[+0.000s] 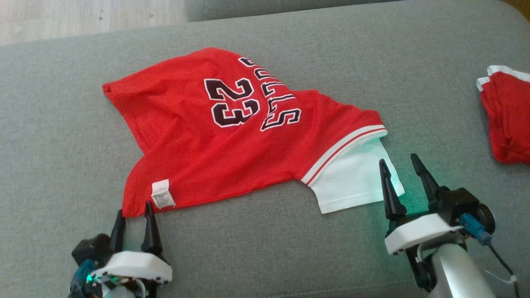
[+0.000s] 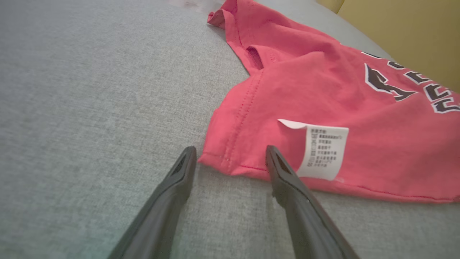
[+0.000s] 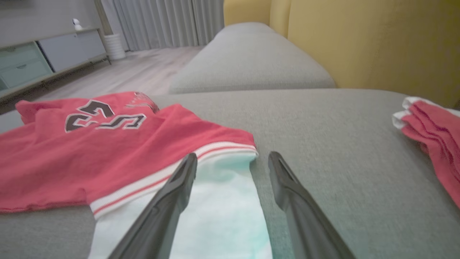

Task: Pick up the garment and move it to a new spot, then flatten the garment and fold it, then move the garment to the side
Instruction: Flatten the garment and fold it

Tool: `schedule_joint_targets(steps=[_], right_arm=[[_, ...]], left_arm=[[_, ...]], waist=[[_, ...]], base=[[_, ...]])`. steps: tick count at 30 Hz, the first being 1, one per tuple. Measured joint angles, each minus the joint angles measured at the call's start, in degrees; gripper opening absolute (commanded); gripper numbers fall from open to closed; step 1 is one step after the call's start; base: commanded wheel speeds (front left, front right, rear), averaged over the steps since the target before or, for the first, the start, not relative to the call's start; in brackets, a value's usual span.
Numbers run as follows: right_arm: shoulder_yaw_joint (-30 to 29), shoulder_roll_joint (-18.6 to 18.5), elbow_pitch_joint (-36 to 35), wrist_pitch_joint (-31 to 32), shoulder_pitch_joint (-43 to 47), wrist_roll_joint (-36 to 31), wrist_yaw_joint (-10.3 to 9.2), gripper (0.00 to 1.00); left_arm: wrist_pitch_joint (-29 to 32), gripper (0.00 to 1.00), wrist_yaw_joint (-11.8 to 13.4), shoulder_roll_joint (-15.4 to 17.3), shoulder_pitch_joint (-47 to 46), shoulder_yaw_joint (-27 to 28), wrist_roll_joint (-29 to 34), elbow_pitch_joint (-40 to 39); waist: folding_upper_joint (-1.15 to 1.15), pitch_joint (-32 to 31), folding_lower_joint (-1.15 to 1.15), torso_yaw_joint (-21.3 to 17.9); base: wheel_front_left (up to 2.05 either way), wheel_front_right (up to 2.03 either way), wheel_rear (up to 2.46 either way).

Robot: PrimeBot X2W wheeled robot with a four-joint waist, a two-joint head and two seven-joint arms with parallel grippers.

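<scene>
The garment [image 1: 215, 136] is a red jersey with "23" and dark lettering, lying spread and partly folded over on a grey cushion. A white care label [image 1: 161, 193] sits near its front left corner, and a white sleeve [image 1: 356, 178] sticks out past a striped band at the right. My left gripper [image 1: 134, 209] stands open at the front left corner, its fingertips [image 2: 273, 153] straddling the hem [image 2: 230, 162] without holding it. My right gripper [image 1: 399, 163] is open over the white sleeve's [image 3: 222, 201] right edge, with nothing gripped.
Another red and white folded garment [image 1: 505, 116] lies at the cushion's right edge. A second grey cushion [image 3: 248, 61] and a yellow backrest [image 3: 377, 43] lie beyond. Wooden floor [image 1: 83, 16] shows past the far left edge.
</scene>
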Motion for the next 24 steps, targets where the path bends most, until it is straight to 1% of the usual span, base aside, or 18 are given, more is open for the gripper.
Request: schedule_joint_targets(steps=[5,6,7,8,11,15,18,22,23,24], right_arm=[[-1.09,0.05,2.11,0.01,-0.15,-1.27,0.0,1.0],[-1.44,0.05,2.65,0.01,-0.29,-1.54,0.0,1.0],[-1.85,0.07,3.2,0.01,-0.44,-1.68,0.0,1.0],[-2.11,0.07,3.85,0.01,-0.68,-1.91,0.0,1.0],[-2.6,0.08,5.86,0.01,-1.6,-1.9,0.0,1.0],[-3.64,0.08,10.92,0.01,-2.91,-1.32,0.0,1.0],[-3.08,0.09,16.16,-0.04,-4.82,-1.32,0.0,1.0],[-1.1,-0.4,20.85,-0.05,-8.51,-0.47,-0.01,1.0],[-0.54,-0.59,21.65,-0.07,-9.17,0.2,-0.01,0.69],[0.2,-0.86,22.41,-0.05,-9.67,0.46,-0.01,0.0]], left_arm=[[-0.49,1.0,-0.47,0.05,-2.64,-0.2,-0.79,2.48],[-0.49,0.81,-0.48,0.08,-3.29,-0.22,-1.01,2.78],[-0.49,0.23,-0.48,0.08,-3.93,-0.24,-1.09,3.04],[-0.49,0.0,-0.48,0.09,-4.33,-0.23,-1.1,3.25],[-0.49,0.0,-0.9,0.22,-4.89,-0.62,-1.16,3.79],[-0.51,0.0,-0.92,0.31,-4.99,-1.45,-1.14,3.49],[-0.51,0.0,-0.98,0.32,-5.05,-2.05,-1.14,3.1],[-0.51,0.0,-1.27,0.32,-5.29,-2.59,-0.99,2.53],[-0.51,0.0,-1.34,0.31,-5.3,-2.66,-0.99,2.36],[-0.49,0.0,-1.32,0.31,-5.29,-2.75,-0.76,2.24]], waist=[[0.0,1.33,0.0,-0.68],[0.0,1.57,0.0,-0.77],[0.0,1.8,0.0,-0.82],[0.0,1.96,0.0,-0.86],[0.0,2.44,0.0,-0.83],[0.0,3.03,0.0,-0.36],[0.0,3.52,0.0,0.22],[0.0,3.97,-0.01,1.16],[0.0,3.98,-0.01,1.31],[0.0,3.94,-0.01,1.48]], base=[[0.0,0.0,0.0],[0.0,0.0,0.0],[0.0,0.0,0.0],[0.0,0.0,0.0],[0.0,0.0,0.0],[0.0,0.0,0.0],[0.0,0.0,0.0],[0.0,0.0,0.0],[0.0,0.0,0.0],[0.0,0.0,0.0]])
